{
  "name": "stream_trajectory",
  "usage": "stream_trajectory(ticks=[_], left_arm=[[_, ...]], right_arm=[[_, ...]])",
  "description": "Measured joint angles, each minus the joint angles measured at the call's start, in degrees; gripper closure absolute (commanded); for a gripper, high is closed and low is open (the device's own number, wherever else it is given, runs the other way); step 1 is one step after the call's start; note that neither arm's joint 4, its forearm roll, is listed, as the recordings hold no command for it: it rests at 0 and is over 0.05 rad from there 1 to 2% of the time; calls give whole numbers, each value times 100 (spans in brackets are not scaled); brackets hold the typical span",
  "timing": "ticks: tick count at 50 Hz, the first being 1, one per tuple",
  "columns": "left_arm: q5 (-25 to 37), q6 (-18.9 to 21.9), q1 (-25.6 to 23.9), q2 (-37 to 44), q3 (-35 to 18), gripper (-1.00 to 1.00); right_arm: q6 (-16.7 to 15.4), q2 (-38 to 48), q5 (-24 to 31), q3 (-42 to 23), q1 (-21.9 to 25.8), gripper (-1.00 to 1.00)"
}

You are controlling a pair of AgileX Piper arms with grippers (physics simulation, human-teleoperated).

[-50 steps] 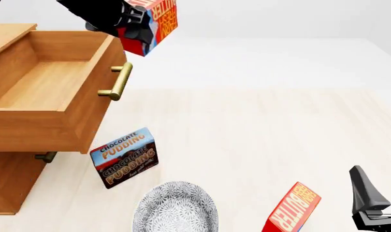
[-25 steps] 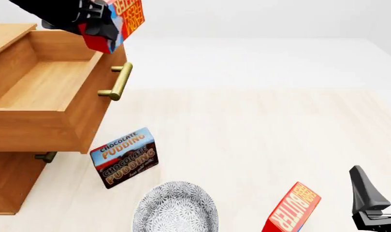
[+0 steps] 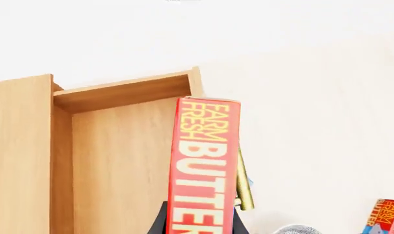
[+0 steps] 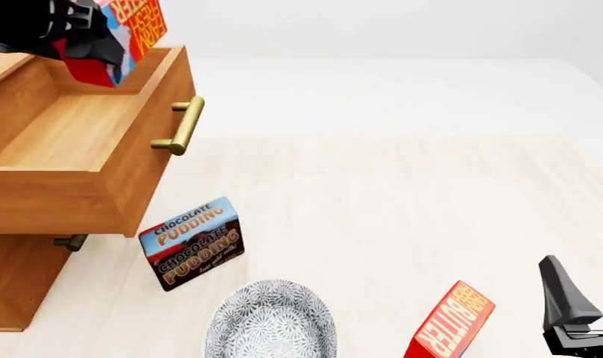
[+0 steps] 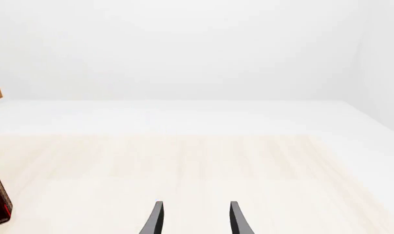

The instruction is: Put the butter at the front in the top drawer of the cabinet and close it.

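Left gripper (image 4: 83, 41): closed on the butter (image 4: 132, 26), which I held in the air over the far part of the top drawer (image 4: 77, 134); in the left wrist view the carton (image 3: 203, 165) stood between my fingers with its "FARM FRESH BUTTER" face toward the camera.

What changed: over the last second I carried the carton leftward in the front view, from beyond the drawer's front panel and brass handle (image 4: 182, 123) to a spot above the open drawer.

Meaning for the task: I judged the carry nearly finished; what remained was lowering, letting go, and then pushing the drawer shut.

Top drawer: pulled well out of the cabinet (image 4: 13, 280), its wooden floor bare as far as I could see.

Carton's position over the drawer: in the left wrist view it overlapped the drawer's front edge, so I could not tell how well it cleared the panel.

Right gripper (image 5: 193, 217): parked low at the near right of the table (image 4: 401, 201), fingers apart with nothing between them; it had not moved.

Other butter carton (image 4: 450, 321): it lay tilted on the table near my right gripper, untouched and in the same place.

Chocolate Pudding box (image 4: 191, 242): it stood just in front of the cabinet, beside the patterned bowl (image 4: 271, 321); both unchanged.

Risk: releasing from this height might let the carton tumble or catch the drawer's front rim.
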Motion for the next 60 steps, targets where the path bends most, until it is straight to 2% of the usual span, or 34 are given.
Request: stream_trajectory(ticks=[23, 42, 60], left_arm=[[1, -170, 595, -642, 535, 100], [0, -406, 897, -879, 844, 100], [-438, -533, 1002, -966, 1462, 100]], right_arm=[[0, 0, 0, 0, 0, -100], [-2, 30, -24, -6, -6, -100], [1, -40, 28, 12, -9, -100]])
